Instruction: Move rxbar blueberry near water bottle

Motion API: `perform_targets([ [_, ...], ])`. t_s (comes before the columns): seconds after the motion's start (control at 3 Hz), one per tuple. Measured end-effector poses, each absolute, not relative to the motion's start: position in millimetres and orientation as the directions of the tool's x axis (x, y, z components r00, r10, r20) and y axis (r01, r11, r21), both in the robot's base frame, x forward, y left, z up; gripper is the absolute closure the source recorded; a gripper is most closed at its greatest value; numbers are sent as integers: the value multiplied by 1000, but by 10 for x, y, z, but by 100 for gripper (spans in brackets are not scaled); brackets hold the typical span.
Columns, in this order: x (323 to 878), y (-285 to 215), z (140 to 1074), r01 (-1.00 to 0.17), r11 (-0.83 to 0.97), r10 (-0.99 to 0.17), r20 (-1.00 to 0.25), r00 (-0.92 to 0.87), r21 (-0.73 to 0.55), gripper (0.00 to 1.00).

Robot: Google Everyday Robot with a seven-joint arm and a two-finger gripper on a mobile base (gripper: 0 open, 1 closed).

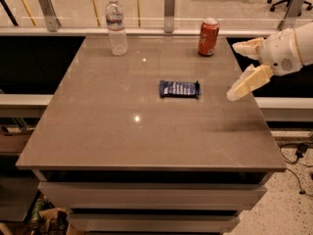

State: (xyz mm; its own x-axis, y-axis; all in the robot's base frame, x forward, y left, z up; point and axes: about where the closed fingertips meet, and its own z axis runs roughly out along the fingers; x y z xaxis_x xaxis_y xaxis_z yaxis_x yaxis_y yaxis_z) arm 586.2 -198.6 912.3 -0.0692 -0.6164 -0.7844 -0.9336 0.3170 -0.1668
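- One gripper [234, 71] hangs over the right edge of the table [122, 141], fingers spread wide with nothing between them.
- We see the bar [179, 88] lying flat near the table's middle, to the gripper's left in the view and well apart from it. Its long axis runs left to right, roughly towards the gripper.
- We find the bottle [116, 26] upright at the far left, well apart from the bar, and a can [208, 36] at the far right.
- We judge the reach goes leftward, then closes across the bar's short width.

light dim, likely overhead | 2 glare spots on table [98, 131] | gripper [233, 71] at right edge, brightly lit
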Motion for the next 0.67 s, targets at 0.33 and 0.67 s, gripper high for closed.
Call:
perform_targets([
  [0.33,5970,-1898,9033,-941,301,-592,-804,-57,-155,0],
  [0.67,6054,-1803,8938,-949,283,-572,-819,-48,-142,0],
])
